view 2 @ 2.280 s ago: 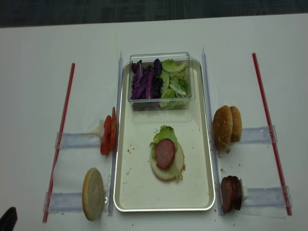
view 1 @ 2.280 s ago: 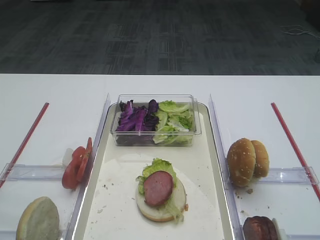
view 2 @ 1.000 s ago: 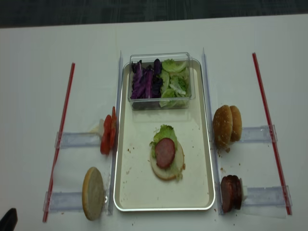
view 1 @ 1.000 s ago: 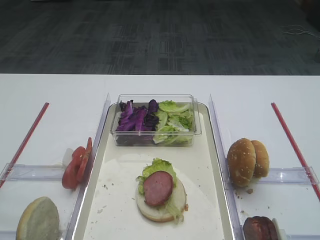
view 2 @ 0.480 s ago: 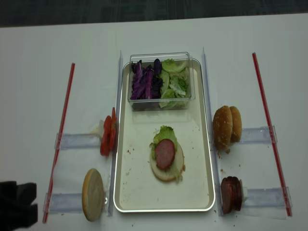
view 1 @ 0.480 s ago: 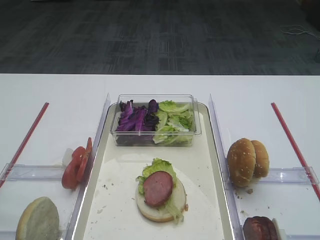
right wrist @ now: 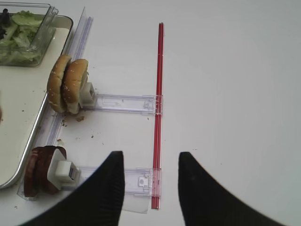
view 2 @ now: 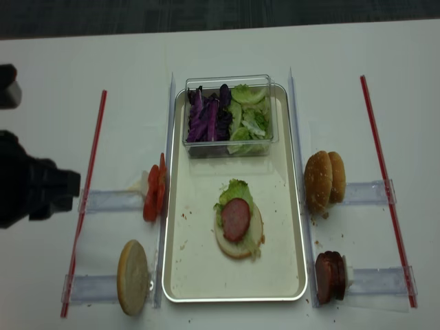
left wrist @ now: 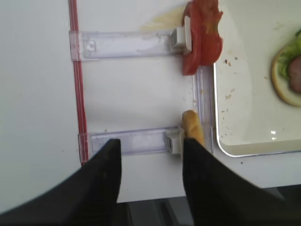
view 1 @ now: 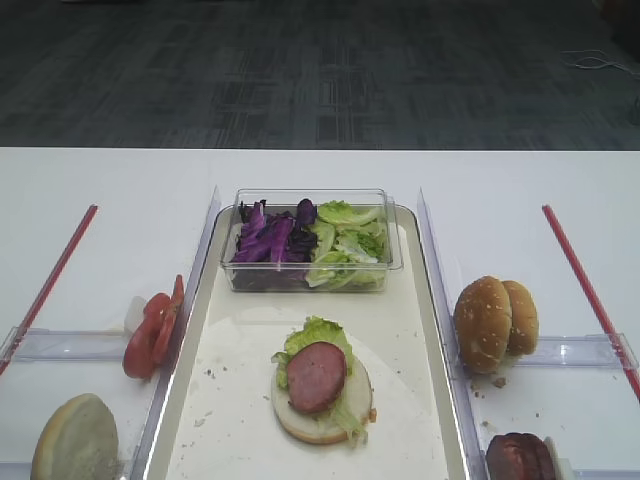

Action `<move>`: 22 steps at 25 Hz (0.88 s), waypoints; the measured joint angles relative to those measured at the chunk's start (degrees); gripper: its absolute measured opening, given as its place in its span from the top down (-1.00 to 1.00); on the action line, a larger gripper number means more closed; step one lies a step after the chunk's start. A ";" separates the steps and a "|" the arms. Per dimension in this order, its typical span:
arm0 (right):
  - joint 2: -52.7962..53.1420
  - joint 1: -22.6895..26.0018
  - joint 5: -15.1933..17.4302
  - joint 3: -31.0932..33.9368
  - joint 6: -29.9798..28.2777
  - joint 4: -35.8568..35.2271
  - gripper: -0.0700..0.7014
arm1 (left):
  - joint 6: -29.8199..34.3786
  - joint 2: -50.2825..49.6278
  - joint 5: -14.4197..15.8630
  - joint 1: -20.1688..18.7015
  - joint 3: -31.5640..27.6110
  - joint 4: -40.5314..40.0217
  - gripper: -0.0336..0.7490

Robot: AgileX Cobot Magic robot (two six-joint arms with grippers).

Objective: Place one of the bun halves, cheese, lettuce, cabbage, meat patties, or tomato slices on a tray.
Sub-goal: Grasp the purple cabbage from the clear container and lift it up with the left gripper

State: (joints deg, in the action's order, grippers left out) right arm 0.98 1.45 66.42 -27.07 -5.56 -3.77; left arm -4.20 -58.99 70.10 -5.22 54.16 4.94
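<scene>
the cabbage (view 2: 206,115) lies in the clear box (view 2: 229,81) at the tray (view 2: 206,275)'s far end, well apart from both grippers. left gripper (left wrist: 150,160) and right gripper (right wrist: 151,169) hover, jaws parted, holding nothing.

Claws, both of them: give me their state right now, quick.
Left claw: open, holding nothing, above the table near the bun half.
Right claw: open, holding nothing.

Bright, even overhead light; shadows are faint. The white table (view 2: 227,48) looks washed out. The overhead view is slightly soft.
</scene>
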 joint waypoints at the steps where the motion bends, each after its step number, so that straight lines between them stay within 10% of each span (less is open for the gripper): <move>1: 0.00 0.00 0.00 0.00 0.00 0.00 0.05 | 0.01 -2.17 -0.01 0.00 1.54 0.00 0.16; 22: 0.00 0.00 0.00 0.00 0.24 0.00 0.22 | 0.01 -35.30 0.56 0.00 32.25 -0.10 0.15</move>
State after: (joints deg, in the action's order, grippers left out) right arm 0.98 1.45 66.42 -27.07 -5.32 -3.77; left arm -4.18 -94.29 70.67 -5.22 86.41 4.84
